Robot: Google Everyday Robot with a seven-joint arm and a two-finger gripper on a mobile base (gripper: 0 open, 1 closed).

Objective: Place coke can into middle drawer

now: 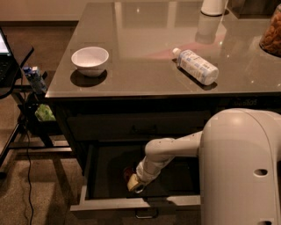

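The middle drawer (131, 203) is pulled open below the counter, with a dark floor and a lighter grey front panel with a small handle. My gripper (134, 183) reaches down into it at the front middle. A small patch of red, the coke can (128, 171), shows just behind and left of the gripper on the drawer floor; most of it is hidden by the gripper. The white arm (171, 151) comes in from the right.
On the counter (145, 74) lie a white bowl (90, 60) at the left and a clear plastic bottle (196, 66) on its side. A white cup (214, 6) and a snack jar (271, 30) stand at the back right. A side stand (17, 88) with cables is at the left.
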